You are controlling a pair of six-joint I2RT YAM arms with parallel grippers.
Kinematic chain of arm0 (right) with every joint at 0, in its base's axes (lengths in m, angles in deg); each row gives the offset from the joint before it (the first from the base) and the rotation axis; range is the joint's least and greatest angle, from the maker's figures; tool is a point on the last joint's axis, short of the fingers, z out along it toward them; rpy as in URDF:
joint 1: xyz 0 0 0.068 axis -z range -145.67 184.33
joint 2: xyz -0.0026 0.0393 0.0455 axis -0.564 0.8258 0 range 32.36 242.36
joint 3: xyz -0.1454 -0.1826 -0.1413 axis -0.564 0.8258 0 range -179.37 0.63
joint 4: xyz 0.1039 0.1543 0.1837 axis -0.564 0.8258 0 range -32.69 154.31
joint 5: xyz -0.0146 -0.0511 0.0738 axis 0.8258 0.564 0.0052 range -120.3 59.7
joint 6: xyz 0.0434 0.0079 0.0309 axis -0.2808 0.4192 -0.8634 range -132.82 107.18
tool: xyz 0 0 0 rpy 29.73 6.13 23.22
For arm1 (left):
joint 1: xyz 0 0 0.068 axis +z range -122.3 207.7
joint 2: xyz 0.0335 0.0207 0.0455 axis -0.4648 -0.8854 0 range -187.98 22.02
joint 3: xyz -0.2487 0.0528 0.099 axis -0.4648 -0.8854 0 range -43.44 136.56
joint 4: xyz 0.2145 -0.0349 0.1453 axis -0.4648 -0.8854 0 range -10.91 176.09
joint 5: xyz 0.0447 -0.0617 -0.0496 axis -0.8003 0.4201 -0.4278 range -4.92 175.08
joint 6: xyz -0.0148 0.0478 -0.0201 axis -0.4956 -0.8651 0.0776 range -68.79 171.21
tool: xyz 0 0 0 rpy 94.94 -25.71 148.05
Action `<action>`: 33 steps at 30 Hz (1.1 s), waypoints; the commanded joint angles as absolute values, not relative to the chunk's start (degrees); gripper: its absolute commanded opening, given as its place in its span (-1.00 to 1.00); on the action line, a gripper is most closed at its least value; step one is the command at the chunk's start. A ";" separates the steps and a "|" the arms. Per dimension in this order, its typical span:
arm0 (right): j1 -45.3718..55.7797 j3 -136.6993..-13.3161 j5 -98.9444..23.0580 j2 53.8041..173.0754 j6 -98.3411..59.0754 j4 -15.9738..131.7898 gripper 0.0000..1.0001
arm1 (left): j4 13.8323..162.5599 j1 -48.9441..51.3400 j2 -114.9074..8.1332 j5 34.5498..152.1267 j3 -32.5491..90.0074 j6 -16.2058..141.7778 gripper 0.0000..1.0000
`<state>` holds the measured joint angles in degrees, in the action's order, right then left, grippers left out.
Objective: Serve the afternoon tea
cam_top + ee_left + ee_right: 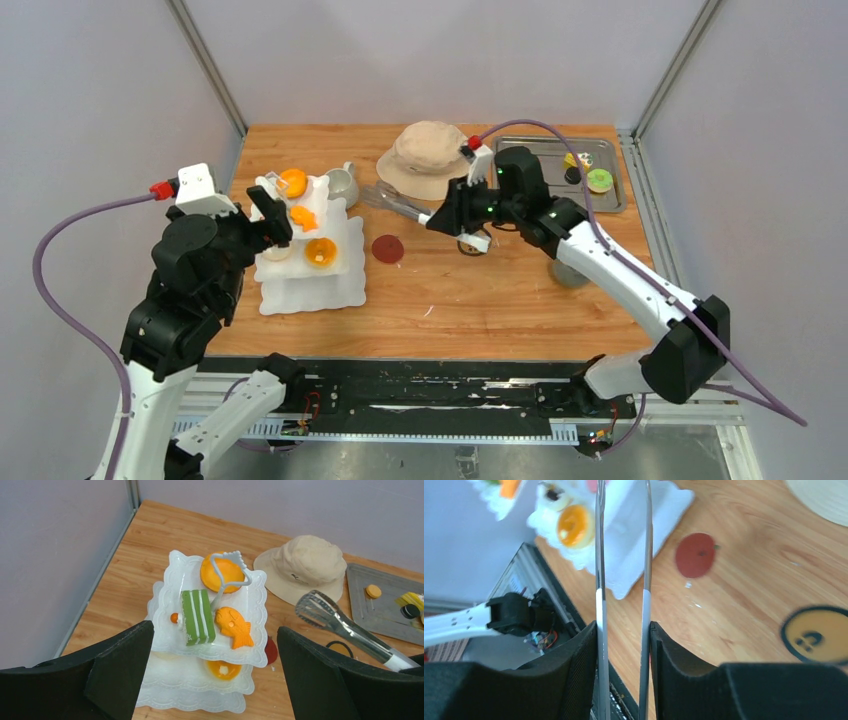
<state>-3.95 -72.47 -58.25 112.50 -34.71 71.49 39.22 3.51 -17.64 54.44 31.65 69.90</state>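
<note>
Your left gripper point(214, 672) fingers spread wide, tiered stand point(174, 580) seen between them, your right gripper point(623, 645) fingers pinching tongs point(599, 555) arms together

The stand point(255, 595) is plain white with a scalloped rim pattern. The cake slice point(197, 617) is green with white stripes; the fish pastry point(234, 626) and the round pastry point(231, 572) are orange. The hat point(305, 567) is beige, the tongs point(320, 612) silver, the disc point(388, 248) dark red, the tabletop point(135, 560) honey-brown wood grain. The left hand point(214, 626) and right hand point(623, 630) are black.
</note>
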 commanded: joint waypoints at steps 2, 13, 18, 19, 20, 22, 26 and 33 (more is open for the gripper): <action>7.22 -65.91 -53.66 105.93 -36.86 69.44 -0.25 | 39.76 3.15 -18.08 54.36 32.68 70.09 0.96; 35.60 -55.18 -41.09 95.52 -33.12 74.17 -0.26 | 40.35 3.11 -19.08 55.03 32.66 70.09 0.96; 45.24 -52.20 -38.84 96.79 -35.07 73.56 -0.24 | 41.97 3.17 -19.36 56.28 31.54 70.49 0.96; 46.87 -52.09 -38.84 97.67 -35.43 72.86 -0.23 | 42.51 3.12 -19.25 56.64 31.30 70.47 0.96; 48.46 -52.36 -39.16 98.73 -36.06 72.68 -0.22 | 42.76 3.16 -19.33 56.81 31.16 70.46 0.96; 51.02 -52.82 -40.74 101.26 -37.48 71.44 -0.22 | 42.99 3.13 -19.61 56.73 31.24 70.38 0.96; 52.00 -54.93 -40.06 105.66 -36.40 71.04 -0.16 | 43.01 3.18 -19.99 56.65 31.06 70.50 0.96; 53.15 -58.34 -38.76 111.22 -34.88 72.69 -0.10 | 43.42 3.12 -20.52 55.80 30.56 69.82 0.96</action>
<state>51.70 -55.29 -39.67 110.60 -35.52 73.89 41.36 3.51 -19.76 56.41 30.97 69.93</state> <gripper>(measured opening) 0.453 0.982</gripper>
